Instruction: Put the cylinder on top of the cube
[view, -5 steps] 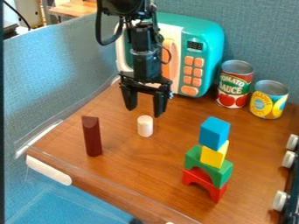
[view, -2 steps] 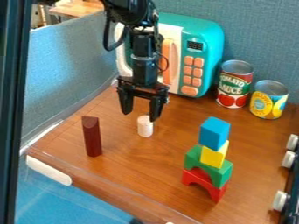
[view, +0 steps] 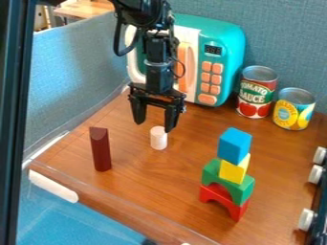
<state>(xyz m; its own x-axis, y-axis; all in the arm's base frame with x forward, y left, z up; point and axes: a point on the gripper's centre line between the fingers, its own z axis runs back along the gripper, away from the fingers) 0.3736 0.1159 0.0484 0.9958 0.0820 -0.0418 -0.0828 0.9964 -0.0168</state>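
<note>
In the camera view we see one gripper (view: pixel 154 126), spread, above centre, near one white cylinder (view: pixel 159 139) mid-frame. One blue cube (view: pixel 234 146), right of centre, tops three stacked blocks (view: pixel 233 171). Two cans (view: pixel 256 95), upper right, wear printed labels.

Site notes: my work surface is a warm brown wood-grain worktop (view: pixel 150 184). Blue-grey fabric-textured panels wall it in, one along the back (view: pixel 287 43) and one down the left (view: pixel 57 103). I record a soft, pale sheen of light on the left panel. A dark upright bar (view: pixel 14 134) runs down the left edge. Beyond the panels, top left, I see a light wooden surface (view: pixel 83 9), probably a tabletop; partial view. Bright blue (view: pixel 64 217) lies below the worktop's front edge.
</note>
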